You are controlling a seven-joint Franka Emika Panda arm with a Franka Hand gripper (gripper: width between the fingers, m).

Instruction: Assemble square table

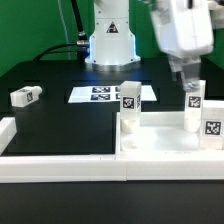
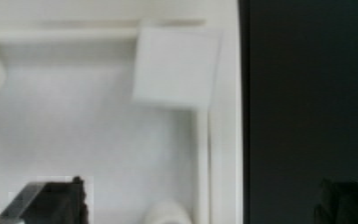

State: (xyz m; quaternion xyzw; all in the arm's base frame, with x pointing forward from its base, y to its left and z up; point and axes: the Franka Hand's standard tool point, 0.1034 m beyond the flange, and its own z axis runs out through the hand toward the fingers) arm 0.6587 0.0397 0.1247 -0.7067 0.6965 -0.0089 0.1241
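Note:
The white square panel (image 1: 160, 138) lies on the black table at the exterior view's right. Three white tagged legs stand on it: one at the far left corner (image 1: 130, 97), one at the far right corner (image 1: 195, 100), one at the near right (image 1: 212, 126). A fourth leg (image 1: 25, 96) lies loose on the table at the left. My gripper (image 1: 186, 78) hangs open and empty above the panel's near edge, beside the near right leg. In the wrist view the gripper (image 2: 197, 205) straddles the panel's edge (image 2: 87, 130), with one leg (image 2: 176, 65) ahead of it; its dark fingertips (image 2: 51, 203) hold nothing.
The marker board (image 1: 103, 93) lies at the back centre, in front of the robot base (image 1: 108, 45). A long low white border wall (image 1: 60, 166) runs along the front and left of the table, close against the panel.

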